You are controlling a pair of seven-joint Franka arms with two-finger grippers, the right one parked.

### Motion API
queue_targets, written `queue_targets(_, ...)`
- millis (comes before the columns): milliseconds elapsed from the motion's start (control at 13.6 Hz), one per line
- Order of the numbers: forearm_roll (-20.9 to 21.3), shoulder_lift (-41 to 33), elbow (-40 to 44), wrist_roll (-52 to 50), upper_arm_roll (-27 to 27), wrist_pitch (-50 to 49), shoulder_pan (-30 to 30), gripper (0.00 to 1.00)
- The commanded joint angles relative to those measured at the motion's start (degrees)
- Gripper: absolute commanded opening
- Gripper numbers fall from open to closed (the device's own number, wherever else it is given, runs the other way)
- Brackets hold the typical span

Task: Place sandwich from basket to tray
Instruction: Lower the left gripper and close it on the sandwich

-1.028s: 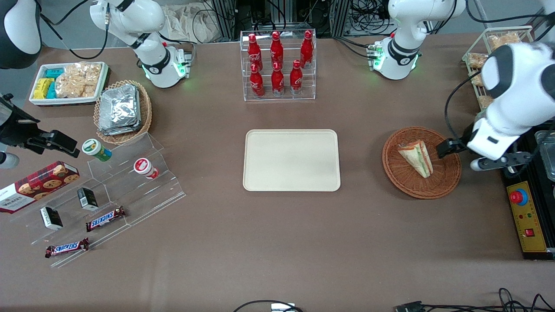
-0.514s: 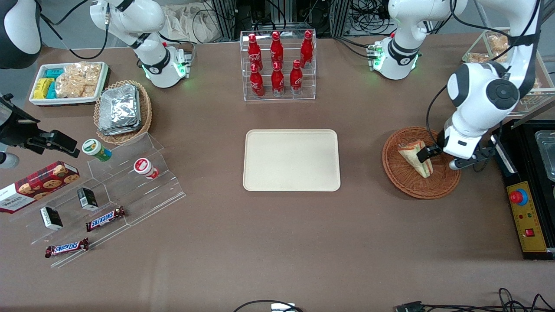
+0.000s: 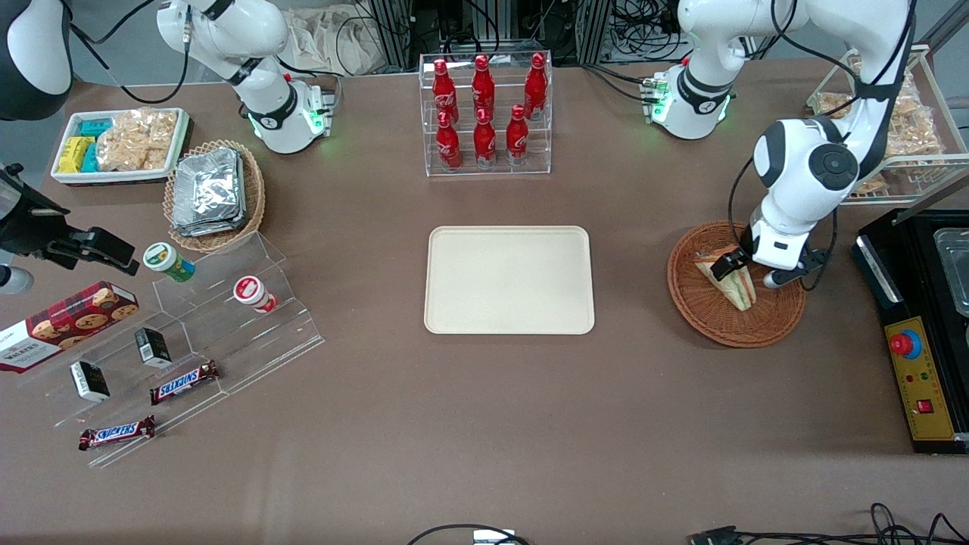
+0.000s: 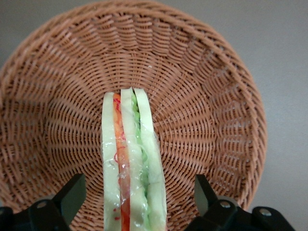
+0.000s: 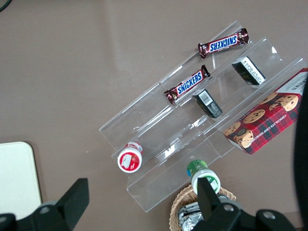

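The sandwich (image 3: 730, 283), a clear-wrapped white wedge with green and orange-red filling, lies in the round reddish-brown wicker basket (image 3: 711, 330) toward the working arm's end of the table. My left gripper (image 3: 751, 271) hangs low over the basket, open, with one finger on each side of the wedge. In the left wrist view the sandwich (image 4: 130, 159) stands edge-up between the two fingers (image 4: 72, 192), with a gap on both sides, and the basket (image 4: 207, 91) weave fills the background. The cream tray (image 3: 509, 280) lies bare at the table's middle.
A clear rack of red bottles (image 3: 484, 113) stands farther from the front camera than the tray. A wire rack of snack bags (image 3: 893, 113) and a black control box (image 3: 920, 378) flank the basket. A tan basket of foil packets (image 3: 216, 193) and an acrylic snack shelf (image 3: 189, 341) sit toward the parked arm's end.
The left arm has shifted a little further over the basket and come down. Its open fingers now straddle the sandwich, which has not moved.
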Motion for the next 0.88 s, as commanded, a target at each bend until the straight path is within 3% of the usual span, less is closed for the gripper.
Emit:
queue_targets(0, -0.5, 2.5, -1.4, -0.7, -0.1, 4.6, 0.3, 1.00)
queue_targets(73, -0.5, 3.0, -1.5, -0.7, -0.1, 5.5, 0.3, 0.97)
queue_targets(147, -0.5, 3.0, -1.6, -0.8, -0.1, 5.6, 0.3, 0.63)
queue_targets(220, -0.3, 3.0, -1.6, -0.6, -0.1, 5.5, 0.3, 0.21)
queue_targets(294, -0.2, 3.2, -1.6, 0.0, -0.1, 5.5, 0.2, 0.00)
queue_targets(514, 0.2, 1.8, -1.5, 0.6, -0.2, 3.9, -0.3, 0.00)
queue_targets(661, 1.4, -3.3, -0.9, 0.7, -0.9, -4.3, -0.9, 0.00)
queue_targets(807, 7.1, -9.4, 0.5, 0.7, -2.6, -13.2, -1.2, 0.00)
